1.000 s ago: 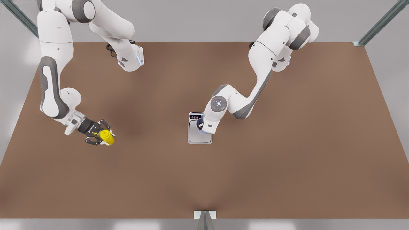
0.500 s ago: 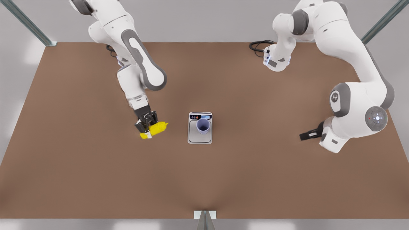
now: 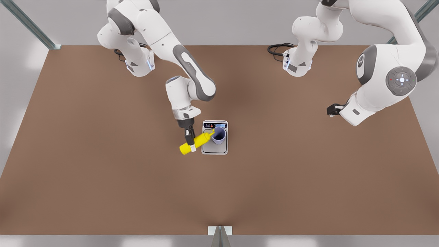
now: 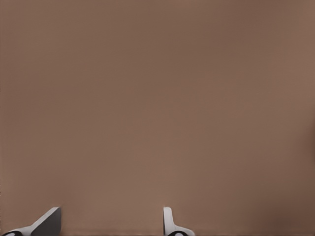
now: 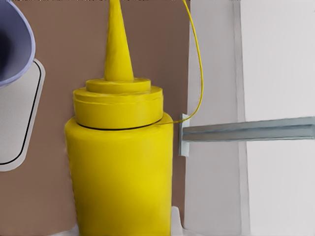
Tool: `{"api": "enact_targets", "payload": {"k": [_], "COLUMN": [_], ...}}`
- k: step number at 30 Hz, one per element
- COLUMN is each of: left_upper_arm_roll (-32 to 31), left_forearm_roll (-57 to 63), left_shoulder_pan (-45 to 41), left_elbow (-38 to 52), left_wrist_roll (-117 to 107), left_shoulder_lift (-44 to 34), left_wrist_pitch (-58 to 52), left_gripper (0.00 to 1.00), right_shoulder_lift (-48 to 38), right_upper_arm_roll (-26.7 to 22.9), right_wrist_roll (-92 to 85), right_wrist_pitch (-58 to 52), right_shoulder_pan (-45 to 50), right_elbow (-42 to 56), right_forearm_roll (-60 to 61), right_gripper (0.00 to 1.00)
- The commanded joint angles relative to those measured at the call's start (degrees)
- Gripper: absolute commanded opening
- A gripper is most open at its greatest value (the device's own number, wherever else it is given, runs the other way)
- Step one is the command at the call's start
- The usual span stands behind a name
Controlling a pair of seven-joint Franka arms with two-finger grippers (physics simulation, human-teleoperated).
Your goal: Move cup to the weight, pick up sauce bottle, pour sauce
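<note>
The lavender-blue cup stands upright on the silver-grey weight at mid-table. My right gripper is shut on the yellow sauce bottle, just to the front view's left of the weight. The bottle lies tilted, its nozzle reaching to the cup's rim. In the right wrist view the sauce bottle is close up, with the cup and the weight beside it, and a thin yellow strand curves past the nozzle. My left gripper waits open far off at the front view's right, over bare table.
Brown table with open room all around the weight. Both arm bases stand at the far edge with black cables beside them. A metal frame post sits at the near edge's middle.
The right gripper carried the sauce bottle toward the front view's right, up to the weight, and tilted its nozzle to the cup. The left gripper drew back a little toward the far edge.
</note>
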Motion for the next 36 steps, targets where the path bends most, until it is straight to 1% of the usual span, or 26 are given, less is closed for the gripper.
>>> {"api": "enact_targets", "payload": {"k": [1,3,5,6,8,10,13,16,28,29,30,32,33,34,35,36], "left_upper_arm_roll": [0.0,0.0,0.0,0.0,0.0,0.0,0.0,0.09,0.0,0.0,0.09,0.0,0.0,0.0,0.0,0.0], "left_forearm_roll": [0.45,0.45,0.45,0.45,0.37,0.45,0.45,0.37,0.45,0.45,0.45,0.45,0.37,0.45,0.45,0.36], "left_shoulder_pan": [-0.01,-0.01,-0.01,-0.01,-0.01,-0.01,-0.01,-0.01,-0.09,-0.09,-0.09,-0.18,-0.27,-0.27,-0.27,-0.27], "left_elbow": [0.0,0.0,0.0,0.0,-0.09,-0.09,-0.36,-0.36,-0.36,-0.36,-0.36,-0.36,-0.36,-0.36,-0.36,-0.36], "left_wrist_roll": [0.0,0.0,0.0,0.0,0.0,0.0,-0.09,-0.09,-0.53,-0.53,-0.61,-0.7,-0.7,-0.7,-0.7,-0.7], "left_shoulder_lift": [0.0,0.0,0.0,0.08,0.08,0.17,0.08,0.08,0.61,0.61,0.61,0.61,0.61,0.7,0.79,0.87], "left_wrist_pitch": [-0.01,-0.1,-0.19,-0.1,-0.19,-0.19,-0.36,-0.36,-0.54,-0.54,-0.62,-0.98,-0.98,-1.15,-1.15,-1.15], "left_gripper": [1.0,1.0,1.0,1.0,1.0,1.0,1.0,1.0,1.0,1.0,1.0,1.0,1.0,1.0,1.0,1.0], "right_shoulder_lift": [0.29,0.81,1.34,2.92,5.82,7.05,8.11,10.04,9.52,8.73,7.15,3.54,0.99,-1.91,-3.75,-5.51], "right_upper_arm_roll": [-1.46,-4.01,-5.15,-8.75,-11.13,-12.54,-13.06,-16.58,-16.84,-17.28,-17.19,-16.41,-14.48,-9.56,-4.64,2.13], "right_wrist_roll": [0.02,-1.82,-6.83,-7.53,-9.38,-9.64,-9.64,-10.96,-12.37,-12.46,-12.63,-12.9,-12.98,-12.98,-12.9,-12.9], "right_wrist_pitch": [0.04,0.04,0.13,0.13,0.13,0.13,0.13,0.13,-0.05,-0.14,-0.4,-1.1,-1.19,-1.19,-1.19,-1.19], "right_shoulder_pan": [1.48,3.86,4.73,8.16,10.71,12.3,13.0,15.99,15.64,14.93,14.23,12.12,9.84,4.13,-1.49,-9.57], "right_elbow": [0.01,0.01,0.1,0.19,1.15,1.94,1.94,1.94,3.35,3.88,4.49,4.49,4.49,4.32,4.14,3.97], "right_forearm_roll": [-0.03,-0.03,-0.03,-0.03,-0.03,-0.03,-0.03,-0.03,0.24,0.94,4.71,13.76,19.39,24.31,26.78,29.5], "right_gripper": [0.57,0.57,0.57,0.57,0.57,0.57,0.57,0.56,0.56,0.56,0.56,0.56,0.57,0.57,0.57,0.57]}}
